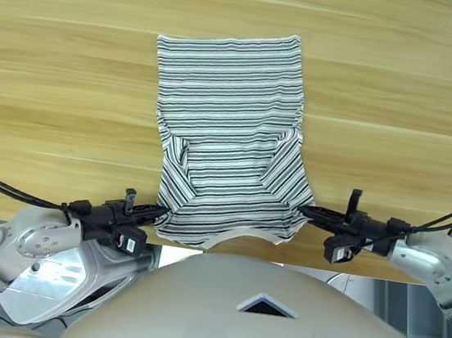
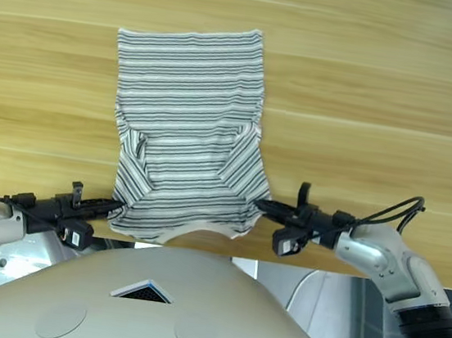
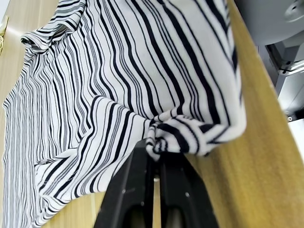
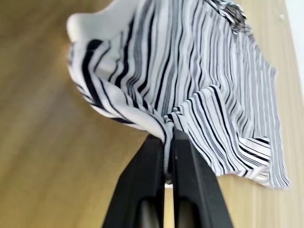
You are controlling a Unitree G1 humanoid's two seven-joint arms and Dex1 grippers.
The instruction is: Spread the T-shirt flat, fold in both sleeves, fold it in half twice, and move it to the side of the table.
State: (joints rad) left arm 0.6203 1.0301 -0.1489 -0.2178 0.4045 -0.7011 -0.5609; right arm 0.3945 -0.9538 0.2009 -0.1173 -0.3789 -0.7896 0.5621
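Note:
A black-and-white striped T-shirt lies on the wooden table, both sleeves folded in over its middle and the collar end at the near edge. My left gripper is shut on the shirt's near left corner. My right gripper is shut on the near right corner. In the left wrist view the pinched cloth bunches between the black fingers. The right wrist view has the other corner clamped the same way, with the fabric lifting a little off the wood.
The table's near edge runs just below both grippers. Bare wood spreads to the left, the right and beyond the shirt's far hem.

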